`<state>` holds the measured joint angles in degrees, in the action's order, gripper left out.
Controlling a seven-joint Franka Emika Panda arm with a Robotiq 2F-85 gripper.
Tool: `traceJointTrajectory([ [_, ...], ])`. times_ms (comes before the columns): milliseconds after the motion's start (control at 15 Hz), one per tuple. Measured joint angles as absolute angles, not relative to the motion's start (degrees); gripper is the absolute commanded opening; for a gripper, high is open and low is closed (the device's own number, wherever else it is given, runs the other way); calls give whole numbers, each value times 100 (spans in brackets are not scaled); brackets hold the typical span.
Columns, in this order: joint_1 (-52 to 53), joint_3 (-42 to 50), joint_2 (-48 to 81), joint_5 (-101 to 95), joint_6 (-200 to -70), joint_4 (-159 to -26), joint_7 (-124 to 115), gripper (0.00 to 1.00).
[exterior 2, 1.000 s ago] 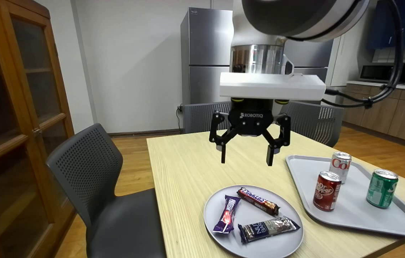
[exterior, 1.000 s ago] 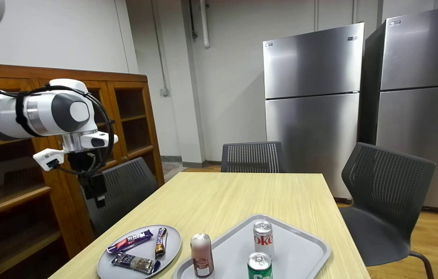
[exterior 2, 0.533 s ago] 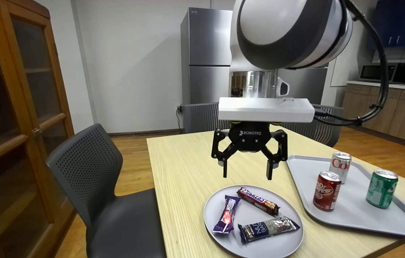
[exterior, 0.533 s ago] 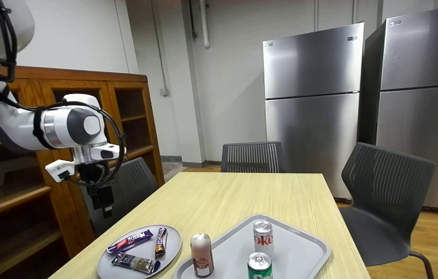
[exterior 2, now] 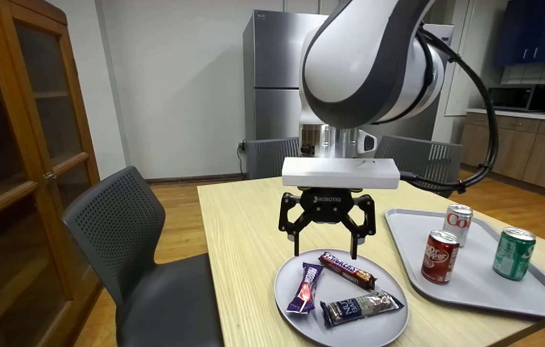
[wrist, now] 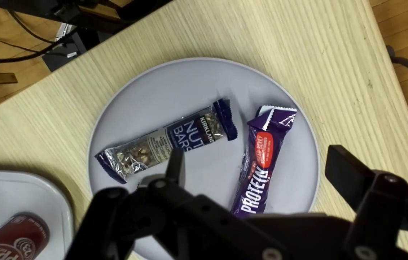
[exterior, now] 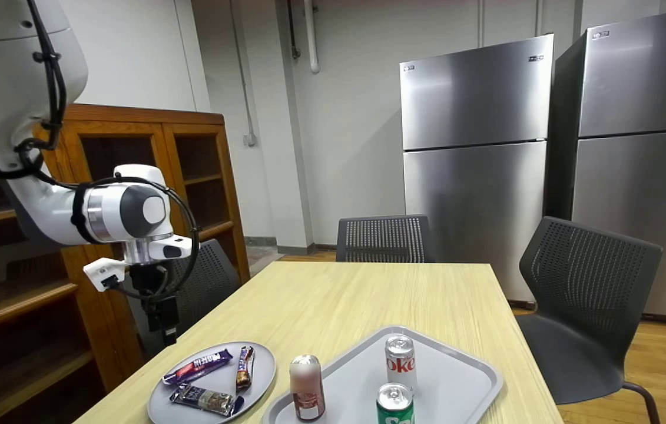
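My gripper point(exterior 2: 325, 254) hangs in the air over the far side of a round grey plate point(exterior 2: 335, 290), its jaws wide apart with nothing between them. Three wrapped bars lie on the plate. The purple protein bar point(wrist: 261, 162) shows between the fingers in the wrist view, below them. A nut bar point(wrist: 167, 141) in a clear and navy wrapper lies left of it there. The Snickers bar point(exterior 2: 348, 271) lies at the plate's far side in an exterior view, close under the fingertips. The gripper hides it in the wrist view. No contact with any bar is visible.
Beside the plate, a grey tray point(exterior 2: 474, 285) holds a Dr Pepper can point(exterior 2: 440, 257), a Diet Coke can point(exterior 2: 458, 224) and a green can point(exterior 2: 514, 254). Dark chairs point(exterior 2: 113, 236) surround the wooden table point(exterior: 362, 300). A wooden cabinet point(exterior: 200, 176) stands behind the arm.
The gripper has come down towards the plate, staying open. In one exterior view it has also shifted slightly right. The plate, bars, tray and cans have not moved.
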<state>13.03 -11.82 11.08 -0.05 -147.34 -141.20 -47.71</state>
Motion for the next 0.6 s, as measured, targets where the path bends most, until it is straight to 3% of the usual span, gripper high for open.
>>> traceJointTrajectory([
  [600, 1652, -792, 1789, -9, -14754, -13775, -5127, 100],
])
